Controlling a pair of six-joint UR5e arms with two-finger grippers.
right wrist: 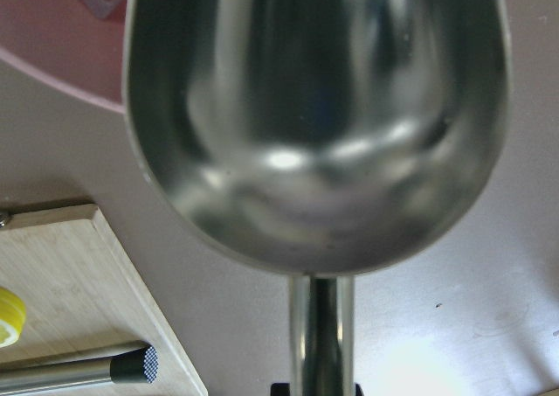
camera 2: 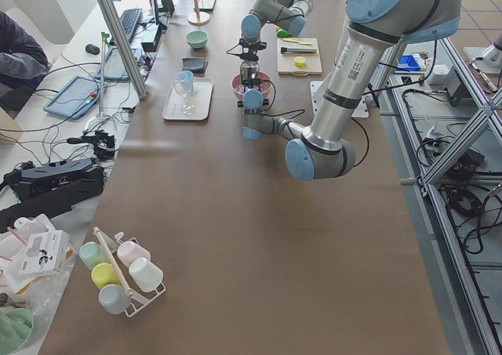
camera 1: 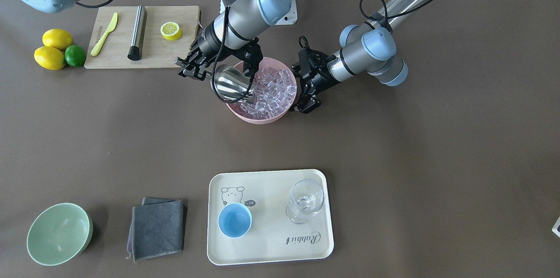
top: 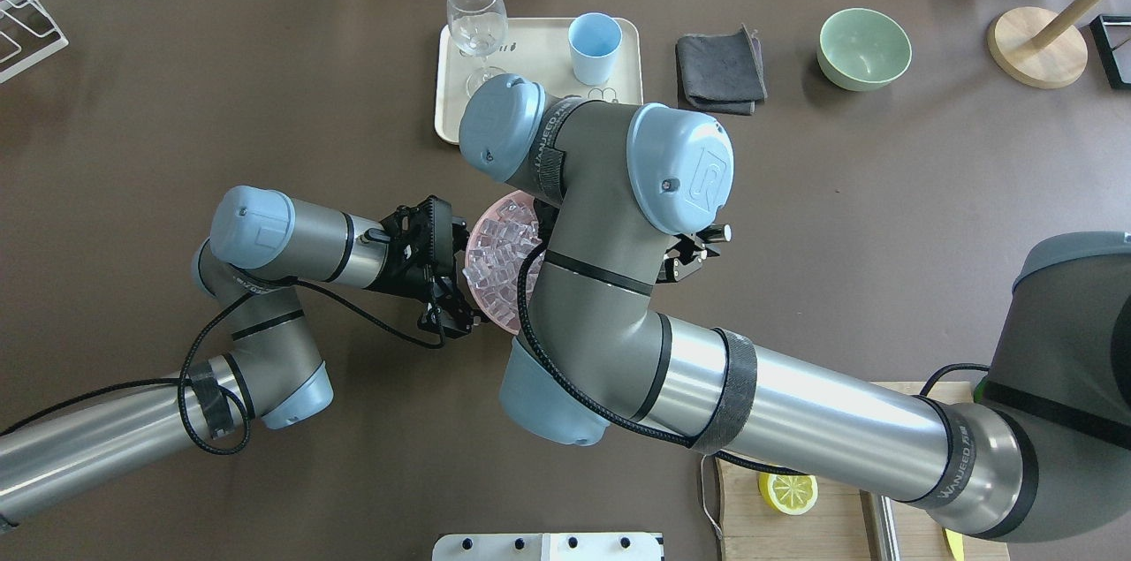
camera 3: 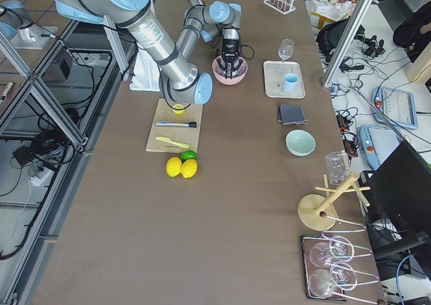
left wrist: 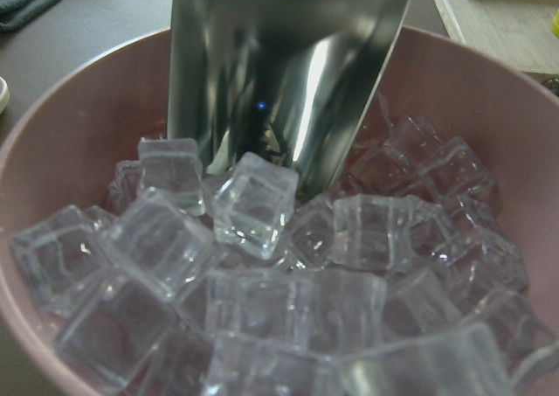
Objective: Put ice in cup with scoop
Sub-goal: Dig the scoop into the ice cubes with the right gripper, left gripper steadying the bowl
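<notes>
Nearest the front-facing camera, along the brown surface (camera 1: 393,160): a pale green bowl (camera 1: 59,234), a folded grey cloth (camera 1: 156,227) near it, then a cream tray (camera 1: 271,236). On the tray, the cup (camera 1: 235,220), upright at the cloth end, only its blue inside showing. At the tray's other end, apart from the cup, a clear stemmed glass (camera 1: 305,201), also upright.

Farther back, mid-surface, well apart from the tray: a pink bowl (camera 1: 258,118) heaped with the ice (camera 1: 273,92), many clear cubes piled close to the rim.

Over that bowl, the scoop (camera 1: 229,82), pinched by its short handle in the right claw (camera 1: 202,71). Tilted tip-down across the rim on the cutting-board side, with the front lip touching the top cubes in the left wrist view. Bare shiny steel inside the trough in the right wrist view.

Just beside the opposite rim, the left claw (camera 1: 306,100). Spread wide open; cannot tell whether touching the bowl.

Farther still, toward the robot's base: a wooden cutting board (camera 1: 175,55) carrying a yellow-green knife (camera 1: 105,33), a straight steel rod (camera 1: 137,32) with a black tip, and a half lemon (camera 1: 170,30) cut side up. Beside the board's outer end, two lemons (camera 1: 57,38) and a lime (camera 1: 75,55), bunched together and touching.
</notes>
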